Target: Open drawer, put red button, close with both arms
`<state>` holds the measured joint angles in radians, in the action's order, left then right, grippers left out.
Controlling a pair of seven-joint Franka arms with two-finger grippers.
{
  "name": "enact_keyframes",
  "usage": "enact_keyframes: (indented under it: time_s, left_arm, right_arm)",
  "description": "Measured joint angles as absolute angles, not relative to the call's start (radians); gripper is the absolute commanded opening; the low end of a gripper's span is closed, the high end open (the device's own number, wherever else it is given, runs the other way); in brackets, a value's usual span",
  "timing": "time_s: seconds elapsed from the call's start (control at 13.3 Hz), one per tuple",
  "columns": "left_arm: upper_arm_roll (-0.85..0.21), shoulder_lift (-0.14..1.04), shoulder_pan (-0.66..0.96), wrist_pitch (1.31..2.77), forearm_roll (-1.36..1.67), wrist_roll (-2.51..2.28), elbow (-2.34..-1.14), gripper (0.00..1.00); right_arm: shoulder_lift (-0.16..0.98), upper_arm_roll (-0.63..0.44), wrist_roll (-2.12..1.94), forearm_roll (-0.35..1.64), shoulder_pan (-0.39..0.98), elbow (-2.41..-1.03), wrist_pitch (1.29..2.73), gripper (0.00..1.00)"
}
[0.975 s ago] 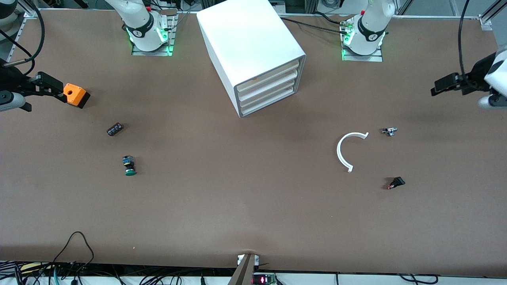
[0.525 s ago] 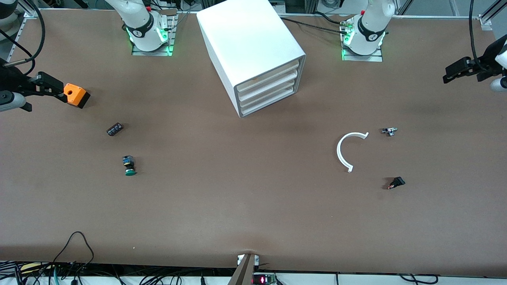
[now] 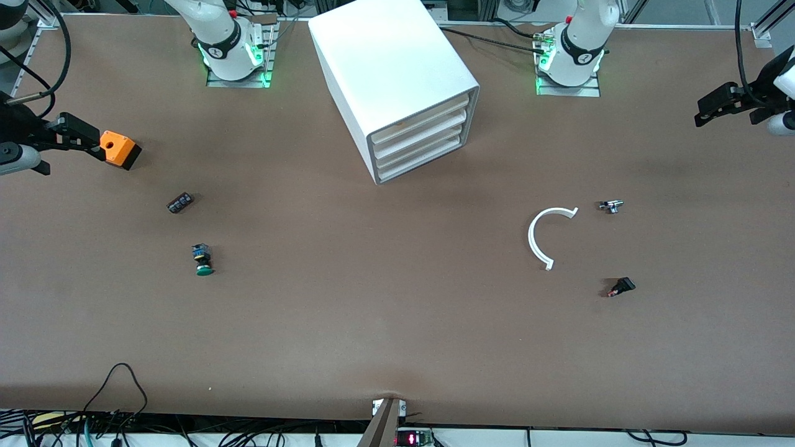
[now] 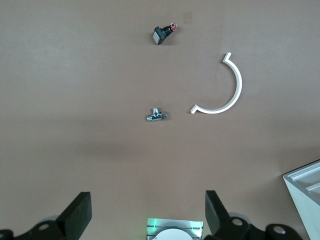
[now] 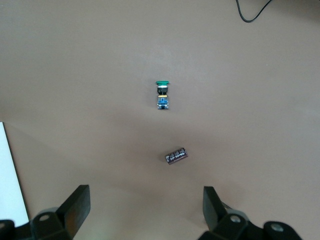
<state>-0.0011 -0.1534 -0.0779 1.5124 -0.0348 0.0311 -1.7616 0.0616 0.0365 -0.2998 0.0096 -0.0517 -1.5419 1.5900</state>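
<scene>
The right gripper [image 3: 84,138] hangs over the right arm's end of the table. In the right wrist view its jaws are spread wide with nothing between them [image 5: 145,210]. In the front view its tip lines up with the edge of an orange box [image 3: 120,149] with a round hole in its top, though I cannot tell whether they touch.

Nearer the front camera than the box lies a small black cylinder [image 3: 180,203] on its side. Nearer again lies a green button [image 3: 202,259], also on its side, with its cap toward the front camera. Both show under the right wrist [image 5: 176,155] [image 5: 162,94], well apart from each other.

The cabinet [image 3: 391,62] stands between the two arm bases, turned at an angle. The drawer [image 3: 421,133], second of its four fronts, sits flush with the others and is shut.

Toward the left arm's end lies a white half-ring [image 3: 541,239] [image 4: 227,92], flat on the table. Near it is a small metal fitting [image 3: 611,206] [image 4: 156,116]. Nearer the front camera is a small black part with a red tip [image 3: 621,287] [image 4: 162,34]; it is too small to say what it is.

The left gripper [image 3: 720,104] hangs over the left arm's end of the table. Its jaws are spread and empty in the left wrist view [image 4: 146,215].
</scene>
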Motion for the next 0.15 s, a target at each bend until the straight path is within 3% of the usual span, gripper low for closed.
enact_keyframes:
  time_s: [0.15]
  left_arm:
    - [0.0, -0.158, -0.078, 1.513, -0.031, 0.031, -1.761, 1.0]
  right_arm:
    - [0.062, 0.037, -0.3, 0.01, -0.052, -1.542, 1.59, 1.0]
